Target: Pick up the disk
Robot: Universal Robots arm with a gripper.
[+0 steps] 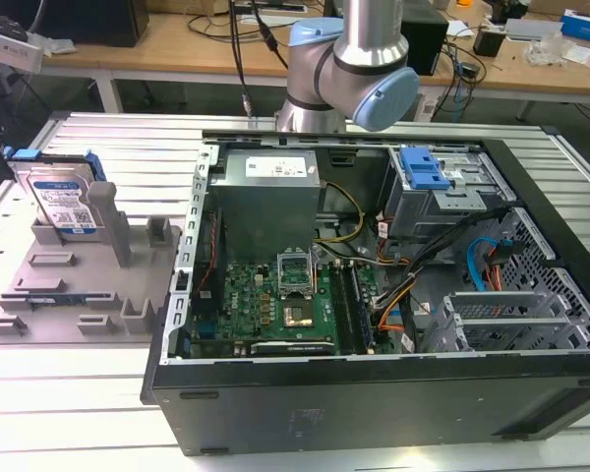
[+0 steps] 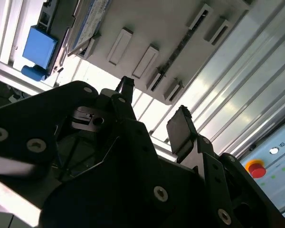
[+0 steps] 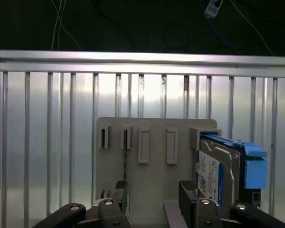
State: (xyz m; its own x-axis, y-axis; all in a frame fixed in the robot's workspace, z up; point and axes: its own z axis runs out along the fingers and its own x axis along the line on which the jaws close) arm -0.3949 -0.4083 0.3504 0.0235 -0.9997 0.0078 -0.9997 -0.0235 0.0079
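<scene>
The disk (image 1: 64, 202) stands up on its thin edge in the far corner of the grey tray (image 1: 79, 295). The tray sits on the ribbed metal desk (image 1: 79, 393), on the exterior view's left. Just beside the tray is the big open computer case (image 1: 374, 324). A grey post (image 1: 106, 221) stands right in front of the disk, and the disk seems to lean on it.

In the first wrist view, the gripper (image 3: 154, 194) hangs over the tray (image 3: 152, 128). Its two black fingers (image 3: 187, 192) are spread wide apart and there is nothing between them. The disk (image 3: 216, 173) is not under the gap. It is off to one side, close to one finger. The second wrist view shows the same thing: the gripper (image 2: 154, 111) is open and holds nothing.

I think the disk is hard and stiff, and a bit heavy for how small it is. Its metal sides look smooth, so it could slip. The parts inside would break if it fell, so it needs a firm, steady hold.

The top edge is free, so that looks like the best place to grab. The fingers could pinch the two wide flat faces near the top. The blue plastic rail (image 3: 254, 166) on its side looks softer and might bend, so I would not squeeze there.
</scene>
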